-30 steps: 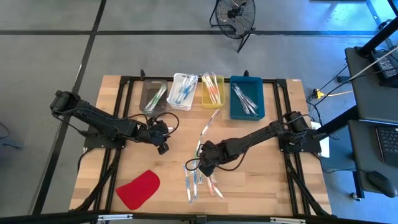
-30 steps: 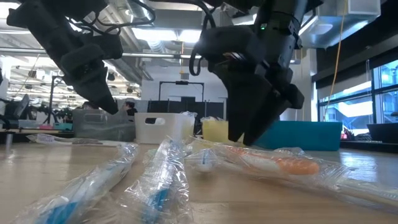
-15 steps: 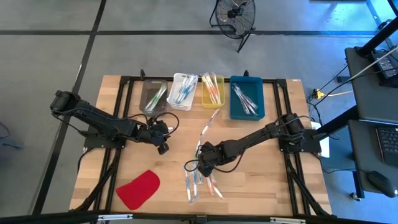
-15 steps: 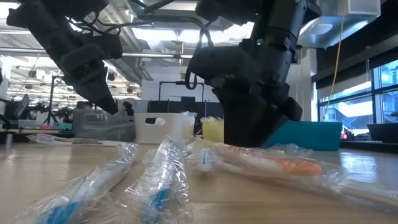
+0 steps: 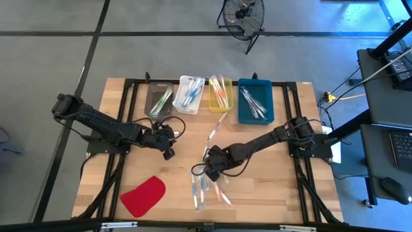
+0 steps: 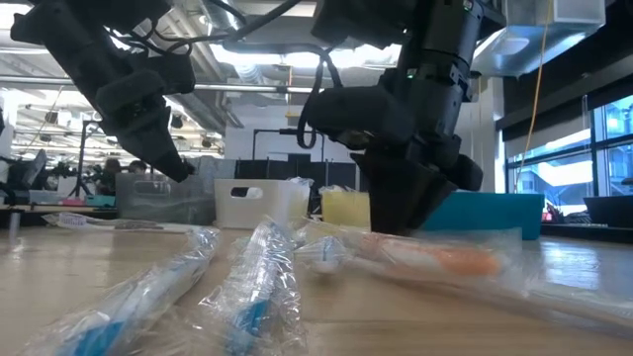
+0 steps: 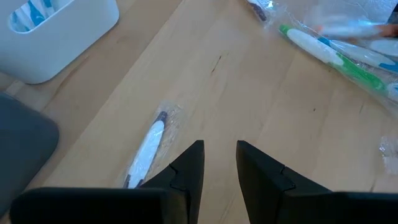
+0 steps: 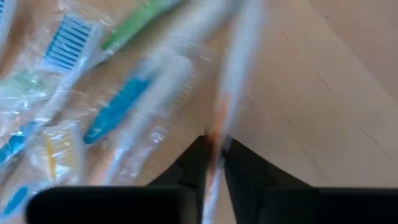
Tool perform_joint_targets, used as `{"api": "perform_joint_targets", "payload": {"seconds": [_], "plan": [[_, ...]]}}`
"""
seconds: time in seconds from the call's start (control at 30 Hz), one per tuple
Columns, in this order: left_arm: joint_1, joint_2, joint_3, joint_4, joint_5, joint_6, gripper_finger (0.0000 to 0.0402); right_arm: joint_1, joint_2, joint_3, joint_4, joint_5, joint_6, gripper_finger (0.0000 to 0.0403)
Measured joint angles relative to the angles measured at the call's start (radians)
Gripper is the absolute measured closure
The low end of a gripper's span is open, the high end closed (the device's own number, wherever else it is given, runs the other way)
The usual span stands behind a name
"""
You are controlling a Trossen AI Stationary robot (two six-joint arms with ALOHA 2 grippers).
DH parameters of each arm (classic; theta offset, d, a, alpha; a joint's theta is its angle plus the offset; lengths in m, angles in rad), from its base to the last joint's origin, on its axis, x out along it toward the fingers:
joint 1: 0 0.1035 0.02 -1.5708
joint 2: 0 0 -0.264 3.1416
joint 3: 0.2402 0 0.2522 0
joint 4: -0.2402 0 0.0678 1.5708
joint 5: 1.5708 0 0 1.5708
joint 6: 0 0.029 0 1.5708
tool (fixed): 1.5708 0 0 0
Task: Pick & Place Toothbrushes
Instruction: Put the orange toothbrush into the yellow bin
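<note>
Several wrapped toothbrushes (image 5: 205, 185) lie in a loose pile near the table's front middle. My right gripper (image 5: 210, 170) stands over the pile's far end, pointing down, shut on an orange-and-white toothbrush (image 8: 231, 81). Toward the table's left, my left gripper (image 5: 169, 153) hangs above the wood, and its fingers (image 7: 219, 149) are open with nothing between them. A white wrapped toothbrush (image 7: 145, 151) lies flat on the wood just beside it. Another wrapped toothbrush (image 5: 213, 132) lies between the pile and the bins. My right gripper pinches the orange-and-white toothbrush between its two fingers at an orange stretch of the handle (image 8: 217, 127), through the clear wrapper. The fingers come from above, pointing down and lying across the stick. In the low view the toothbrush (image 6: 435, 259) lies low along the table.
Four bins stand in a row at the far edge: grey (image 5: 159, 100), white (image 5: 188, 95), yellow (image 5: 219, 93) and blue (image 5: 255, 101), each with toothbrushes inside. A flat red piece (image 5: 143, 196) lies at the near left. Bare wood lies at the right.
My right gripper has sunk onto the far end of the pile and shut on the orange-and-white toothbrush; its fingers stood apart a second ago.
</note>
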State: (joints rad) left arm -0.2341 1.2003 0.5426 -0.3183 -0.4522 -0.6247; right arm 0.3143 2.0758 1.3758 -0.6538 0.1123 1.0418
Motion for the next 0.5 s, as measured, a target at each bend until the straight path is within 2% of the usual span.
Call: {"api": "perform_joint_targets", "payload": {"seconds": [0.17, 0.3, 0.37, 0.5], "plan": [[0.000, 0.000, 0.000, 0.000, 0.000, 0.002, 0.0313, -0.012, -0.001, 0.000, -0.004, -0.026, -0.048, 0.0390], [0.000, 0.000, 0.000, 0.000, 0.001, 0.002, 0.0313, -0.018, -0.021, -0.003, -0.029, -0.029, -0.055, 0.0373], [0.000, 0.000, 0.000, -0.002, 0.002, 0.002, 0.0313, -0.021, -0.039, -0.010, -0.100, -0.009, -0.056, 0.0362], [0.000, 0.000, 0.001, -0.014, 0.006, 0.022, 0.0313, -0.030, -0.090, -0.008, -0.183, 0.047, -0.058, 0.0367]]}}
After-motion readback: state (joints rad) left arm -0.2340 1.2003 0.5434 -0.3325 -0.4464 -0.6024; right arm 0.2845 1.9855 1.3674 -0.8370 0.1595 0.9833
